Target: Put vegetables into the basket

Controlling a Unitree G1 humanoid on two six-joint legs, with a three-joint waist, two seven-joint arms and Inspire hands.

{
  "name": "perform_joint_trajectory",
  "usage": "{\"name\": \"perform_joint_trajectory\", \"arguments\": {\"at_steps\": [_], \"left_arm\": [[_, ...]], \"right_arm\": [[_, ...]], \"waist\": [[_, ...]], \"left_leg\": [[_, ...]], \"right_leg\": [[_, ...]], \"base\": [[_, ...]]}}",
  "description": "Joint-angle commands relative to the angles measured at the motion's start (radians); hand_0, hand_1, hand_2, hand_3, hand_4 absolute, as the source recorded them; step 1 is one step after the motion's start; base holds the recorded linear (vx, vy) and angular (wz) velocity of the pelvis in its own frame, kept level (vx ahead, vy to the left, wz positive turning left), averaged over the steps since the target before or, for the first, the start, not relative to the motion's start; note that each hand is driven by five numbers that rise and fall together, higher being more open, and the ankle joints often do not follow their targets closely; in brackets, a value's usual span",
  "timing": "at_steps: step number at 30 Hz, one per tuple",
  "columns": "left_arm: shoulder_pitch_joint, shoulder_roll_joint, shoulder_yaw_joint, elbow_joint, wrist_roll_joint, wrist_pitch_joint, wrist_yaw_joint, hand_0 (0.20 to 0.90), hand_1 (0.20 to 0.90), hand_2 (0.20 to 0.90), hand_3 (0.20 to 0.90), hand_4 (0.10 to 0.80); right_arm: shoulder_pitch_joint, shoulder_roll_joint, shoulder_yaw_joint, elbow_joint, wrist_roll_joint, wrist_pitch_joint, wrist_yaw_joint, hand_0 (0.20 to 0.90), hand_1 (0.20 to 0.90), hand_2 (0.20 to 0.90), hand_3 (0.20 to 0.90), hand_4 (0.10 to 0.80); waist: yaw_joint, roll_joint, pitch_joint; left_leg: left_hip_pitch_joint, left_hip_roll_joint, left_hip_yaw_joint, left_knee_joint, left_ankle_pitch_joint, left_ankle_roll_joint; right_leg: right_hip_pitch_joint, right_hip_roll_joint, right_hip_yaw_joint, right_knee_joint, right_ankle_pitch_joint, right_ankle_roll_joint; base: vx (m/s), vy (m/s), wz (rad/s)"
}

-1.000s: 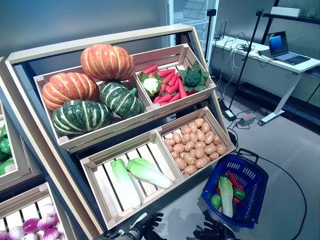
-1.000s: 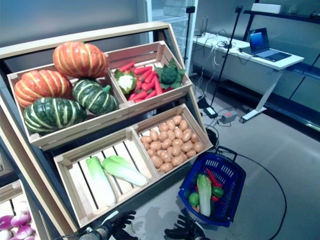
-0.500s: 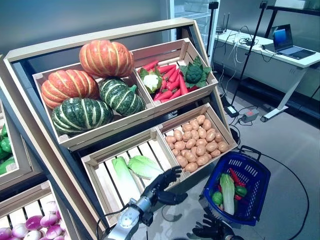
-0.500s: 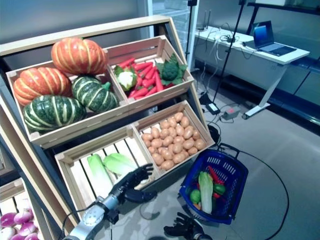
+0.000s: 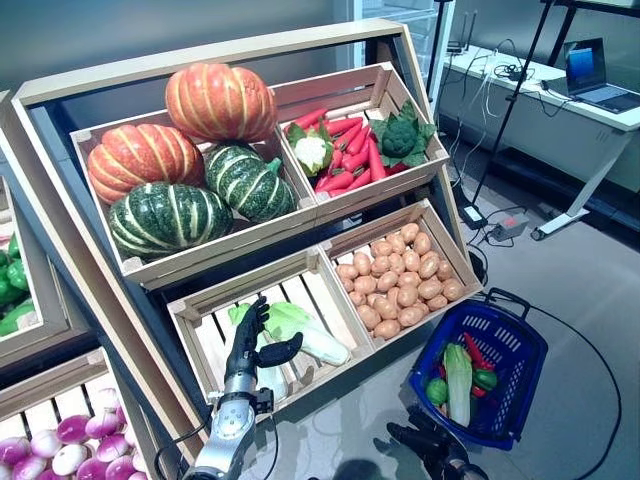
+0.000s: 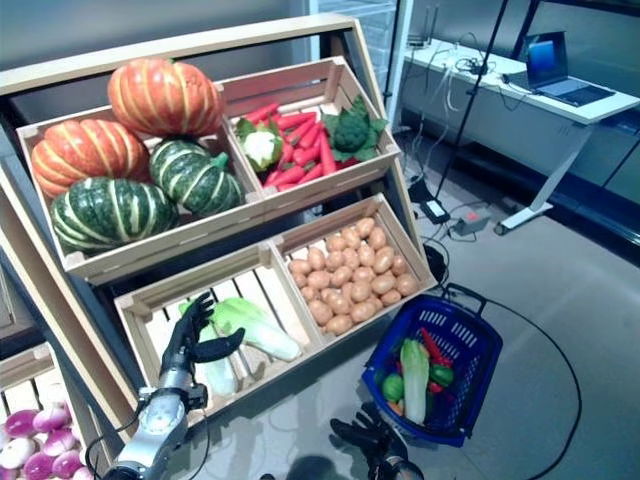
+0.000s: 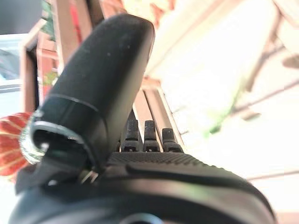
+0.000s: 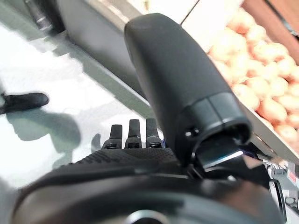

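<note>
The left hand (image 5: 247,335) is held over a cabbage (image 5: 305,330), fingers spread wide — it should be gripped mid-length, then carried to the basket (image 5: 500,345). The right hand (image 5: 420,443) hangs relaxed.

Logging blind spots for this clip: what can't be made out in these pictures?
- Cabbage under the left hand: the eye views don't settle whether they touch; the left wrist view is partly blocked by the hand and washed out by glare.
- Basket contents: lower layers hidden by the cabbage on top.
- Right hand: at the bottom edge, partly cut off.
- Left bins: cut by the edge.
</note>
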Motion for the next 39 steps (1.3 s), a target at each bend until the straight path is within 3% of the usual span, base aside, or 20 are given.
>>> {"name": "perform_joint_trajectory", "arguments": {"at_steps": [1,8,16,24,28,32,39], "left_arm": [[-0.172,0.019,0.035,0.014,0.09,-0.022,0.196,0.9,0.9,0.9,0.9,0.8],[-0.291,-0.065,0.006,0.161,0.095,0.025,0.433,0.9,0.9,0.9,0.9,0.8],[-0.452,-0.112,-0.016,0.318,-0.024,0.053,0.586,0.9,0.9,0.9,0.9,0.8],[-0.576,-0.097,-0.014,0.386,-0.11,0.016,0.634,0.9,0.9,0.9,0.9,0.8],[-0.686,-0.073,0.004,0.456,-0.131,0.021,0.718,0.9,0.9,0.9,0.9,0.8],[-0.743,-0.062,0.026,0.51,-0.161,0.007,0.763,0.9,0.9,0.9,0.9,0.8],[-0.815,-0.03,0.064,0.57,-0.287,-0.019,0.71,0.9,0.9,0.9,0.9,0.8]], "right_arm": [[-0.055,0.043,-0.028,-0.064,0.103,-0.097,0.092,0.9,0.9,0.9,0.9,0.8],[-0.139,0.029,0.02,-0.055,0.166,-0.157,0.127,0.9,0.9,0.9,0.9,0.8],[-0.238,0.023,0.082,-0.027,0.165,-0.156,0.075,0.9,0.9,0.9,0.9,0.8],[-0.33,0.001,0.106,-0.002,0.165,-0.167,-0.004,0.9,0.9,0.9,0.9,0.8],[-0.409,-0.018,0.09,0.021,0.222,-0.167,-0.051,0.9,0.9,0.9,0.9,0.8],[-0.445,-0.016,0.08,0.053,0.242,-0.186,-0.041,0.9,0.9,0.9,0.9,0.8],[-0.465,-0.044,0.065,0.089,0.256,-0.177,-0.036,0.9,0.9,0.9,0.9,0.8]], "waist": [[0.003,-0.036,0.017],[-0.002,-0.048,0.119],[-0.04,-0.059,0.211],[-0.068,-0.068,0.288],[-0.082,-0.074,0.331],[-0.087,-0.08,0.35],[-0.101,-0.096,0.373]], "left_leg": [[0.021,-0.025,0.023,0.002,-0.04,0.049],[-0.106,-0.029,0.018,0.221,-0.077,0.042],[-0.276,-0.029,0.036,0.442,-0.135,0.048],[-0.44,-0.023,0.044,0.611,-0.186,0.057],[-0.549,-0.017,0.04,0.718,-0.219,0.063],[-0.601,-0.005,0.045,0.765,-0.236,0.065],[-0.646,0.011,0.051,0.834,-0.291,0.058]], "right_leg": [[-0.014,-0.026,-0.006,0.097,-0.014,-0.072],[-0.133,-0.053,0.016,0.275,-0.057,-0.09],[-0.3,-0.069,0.063,0.481,-0.118,-0.105],[-0.485,-0.071,0.106,0.69,-0.183,-0.121],[-0.6,-0.062,0.135,0.805,-0.214,-0.132],[-0.66,-0.056,0.146,0.861,-0.229,-0.132],[-0.711,-0.054,0.151,0.93,-0.273,-0.126]], "base": [[0.035,0.044,0.02],[-0.049,0.046,0.07],[-0.092,0.068,-0.08],[-0.102,0.045,-0.06],[-0.135,0.017,-0.09],[-0.091,-0.012,-0.05],[-0.04,0.013,-0.07]]}}
